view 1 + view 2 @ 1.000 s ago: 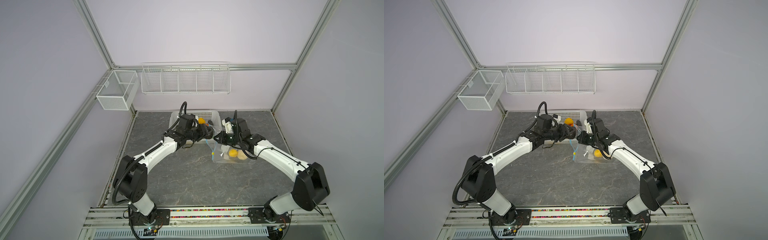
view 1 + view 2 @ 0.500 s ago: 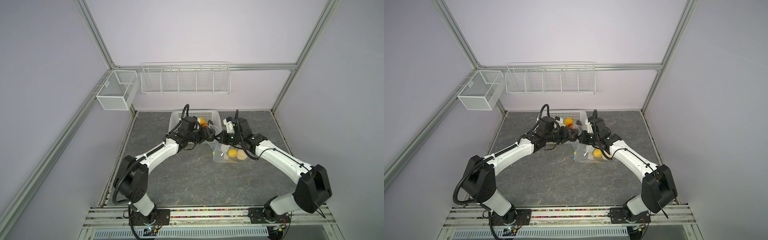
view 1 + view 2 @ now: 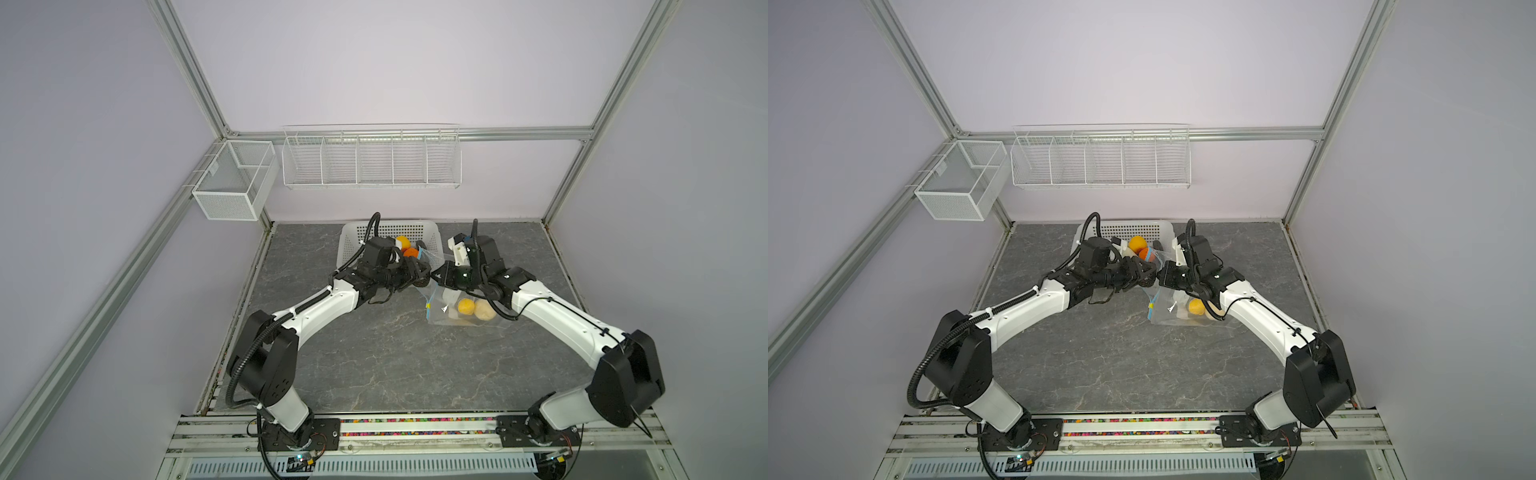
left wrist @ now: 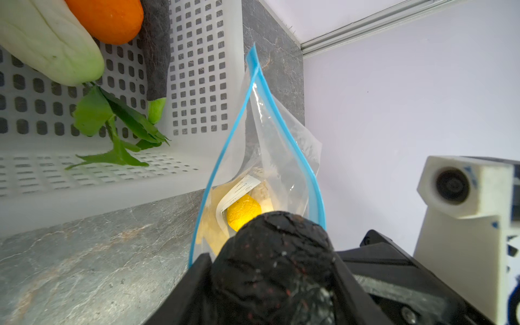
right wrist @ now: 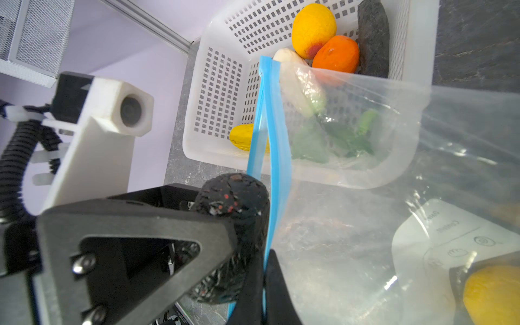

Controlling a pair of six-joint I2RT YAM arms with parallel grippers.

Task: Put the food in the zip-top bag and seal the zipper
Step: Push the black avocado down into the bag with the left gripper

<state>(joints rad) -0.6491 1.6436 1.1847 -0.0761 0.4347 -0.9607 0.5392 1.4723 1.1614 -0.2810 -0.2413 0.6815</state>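
Observation:
The clear zip-top bag point(image 3: 451, 318) lies on the table in front of the basket, its mouth lifted and open. My right gripper point(image 5: 264, 270) is shut on the light-blue zipper point(image 5: 270, 126) and holds up one lip. My left gripper point(image 4: 270, 259) is shut on a black bumpy food piece point(image 4: 275, 253), right at the bag's mouth point(image 3: 422, 281). A yellow piece point(image 3: 466, 306) and a beige piece point(image 3: 484, 309) sit inside the bag. The yellow slider tab point(image 3: 427, 306) is at the near end of the zipper.
The white perforated basket point(image 3: 390, 230) behind the bag holds yellow point(image 5: 313, 28), orange point(image 5: 336, 53), dark point(image 5: 372, 36), white point(image 4: 50, 42) and leafy green point(image 4: 118, 126) pieces. Wire baskets point(image 3: 372, 160) hang on the back wall. The two grippers nearly touch.
My left gripper has carried the black piece from over the basket's front edge to the bag's mouth. The right gripper still holds the zipper strip.

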